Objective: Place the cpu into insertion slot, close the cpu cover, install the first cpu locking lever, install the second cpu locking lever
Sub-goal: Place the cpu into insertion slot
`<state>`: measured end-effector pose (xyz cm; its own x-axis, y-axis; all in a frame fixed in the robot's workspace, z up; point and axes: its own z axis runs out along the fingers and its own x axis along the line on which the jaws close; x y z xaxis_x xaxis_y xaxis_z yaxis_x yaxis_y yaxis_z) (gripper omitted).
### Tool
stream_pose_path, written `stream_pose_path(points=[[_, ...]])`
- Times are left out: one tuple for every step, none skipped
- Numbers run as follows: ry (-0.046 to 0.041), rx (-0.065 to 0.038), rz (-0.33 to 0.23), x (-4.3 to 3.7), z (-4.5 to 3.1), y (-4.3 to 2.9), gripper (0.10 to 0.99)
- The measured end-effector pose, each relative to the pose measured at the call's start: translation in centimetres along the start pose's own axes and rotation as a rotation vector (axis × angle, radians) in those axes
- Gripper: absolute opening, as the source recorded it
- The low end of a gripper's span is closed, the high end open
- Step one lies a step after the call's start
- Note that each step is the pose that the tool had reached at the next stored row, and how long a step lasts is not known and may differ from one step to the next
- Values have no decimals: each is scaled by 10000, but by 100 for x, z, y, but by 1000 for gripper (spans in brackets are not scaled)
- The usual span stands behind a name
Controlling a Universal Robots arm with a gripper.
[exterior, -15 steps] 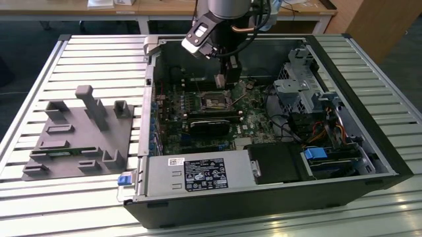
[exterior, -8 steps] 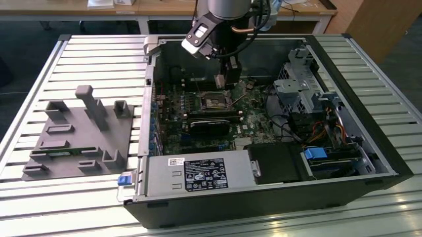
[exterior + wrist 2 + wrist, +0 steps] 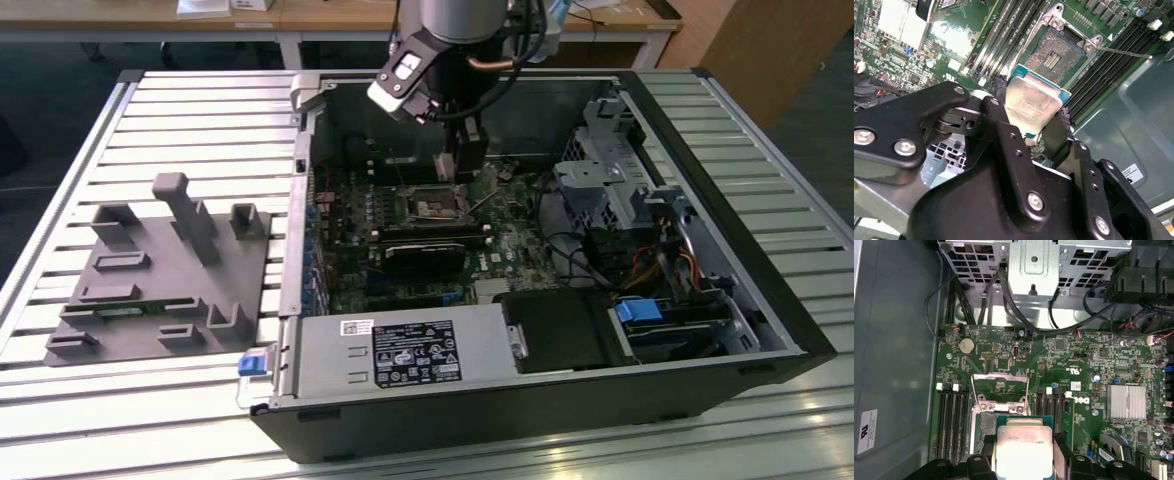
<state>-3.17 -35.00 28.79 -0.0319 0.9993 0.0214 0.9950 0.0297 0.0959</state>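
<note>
Claw [image 3: 1031,106] grips cpu [image 3: 1035,97] near insertion slot [image 3: 1054,52].

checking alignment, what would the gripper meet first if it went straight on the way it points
Probably the open insertion slot, reached first by the cpu that the gripper holds; depth is unclear, so alignment is uncertain.

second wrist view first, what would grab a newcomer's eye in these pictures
The pale silver cpu clamped in the black pincer stands out most, held over the green motherboard. Just beyond it the insertion slot sits bare, with no chip in it yet. In the exterior view the arm reaches down into an open computer case on a slatted table.
</note>
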Motion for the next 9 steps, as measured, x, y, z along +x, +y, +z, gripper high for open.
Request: stream_pose_path(points=[[-1,1,0,0,5,0,537],[0,0,0,0,11,-1,537],[0,0,0,0,16,-2,537],[0,0,0,0,22,-2,537],[0,0,0,0,27,-3,537],[0,0,0,-1,33,-3,537],[0,0,0,-1,38,-4,537],[0,0,0,-1,43,-5,537],[-8,0,1,-1,45,-6,537]])
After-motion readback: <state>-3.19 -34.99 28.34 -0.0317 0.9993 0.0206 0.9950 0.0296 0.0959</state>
